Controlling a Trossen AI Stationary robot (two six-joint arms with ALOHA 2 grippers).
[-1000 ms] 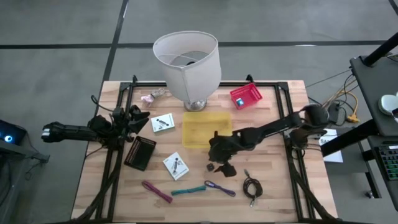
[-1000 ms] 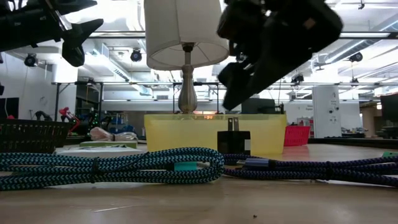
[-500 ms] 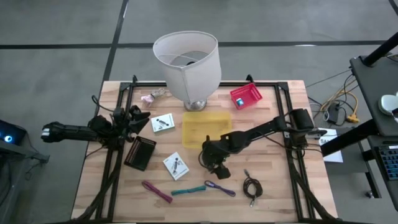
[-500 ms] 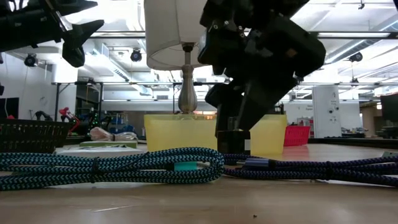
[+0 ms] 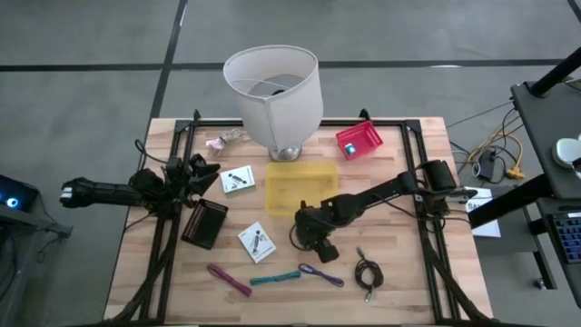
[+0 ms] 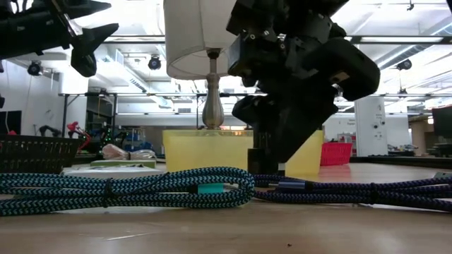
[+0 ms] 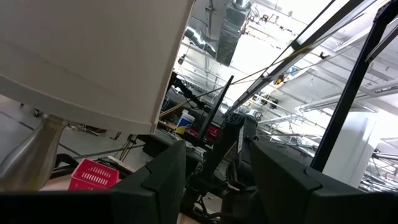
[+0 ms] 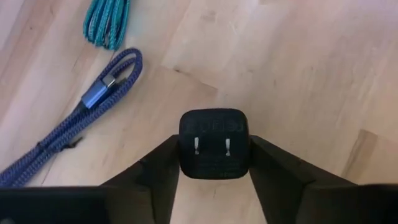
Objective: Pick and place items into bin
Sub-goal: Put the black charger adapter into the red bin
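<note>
a: black plug cube (image 8: pixel 214 144) is seen between the two fingers of the right gripper (image 8: pixel 213 163), on the wooden table (image 5: pixel 408 272), just in front of the yellow bin (image 5: pixel 302 188). the fingers stand at both sides of it and seem to touch it, but a firm grip cannot be confirmed.

b: how should this step be done well?

a: the cube should be kept centred between the fingers while they are closed fully, so that it is not pushed away. the metal prongs point up, so the flat sides should be squeezed, not the corners. the purple looped cord (image 8: pixel 74 115) and the teal cord (image 8: pixel 107 22) lie near and should not be caught.

b: and the left gripper (image 5: pixel 201 167)?

a: it is parked at the left side of the table, above it, with fingers apart and nothing held.
</note>
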